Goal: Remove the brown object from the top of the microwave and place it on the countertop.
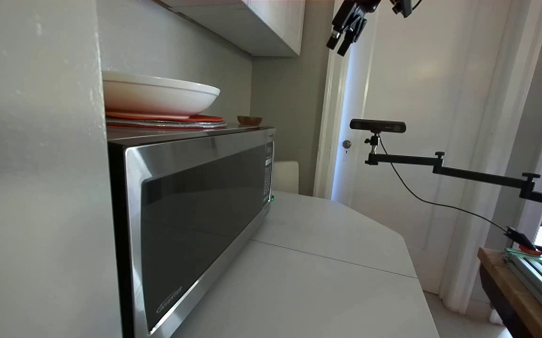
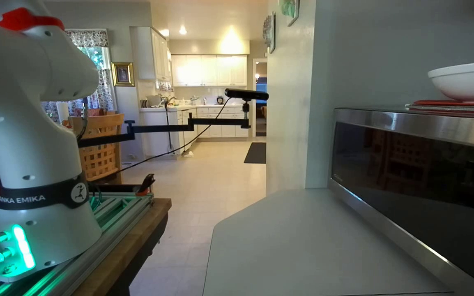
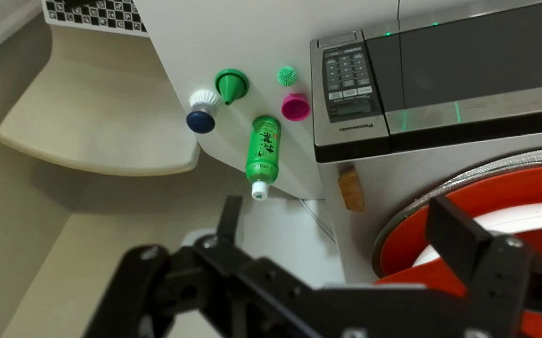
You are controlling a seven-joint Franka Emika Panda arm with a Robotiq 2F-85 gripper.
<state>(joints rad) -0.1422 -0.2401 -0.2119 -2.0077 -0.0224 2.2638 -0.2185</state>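
The brown object (image 1: 250, 120) is a small oblong lump on top of the microwave (image 1: 205, 202), near the control-panel end, beside the stacked plates. In the wrist view the brown object (image 3: 352, 190) lies close to the microwave's edge. It is out of view in an exterior view where the microwave (image 2: 422, 176) is cut off. The white countertop (image 1: 327, 286) extends in front of the microwave. My gripper (image 1: 338, 46) is high above the countertop, well above the microwave top. In the wrist view the gripper (image 3: 336, 206) is open and empty, its fingers wide apart.
Red plates (image 1: 210, 119) and a white bowl (image 1: 163, 94) stand on the microwave. A wall cabinet (image 1: 271, 28) hangs above. A green bottle (image 3: 264, 150), green funnel (image 3: 232, 85), brush (image 3: 201, 112), pink cup (image 3: 295, 107) and spiky ball (image 3: 287, 75) stand beside the microwave.
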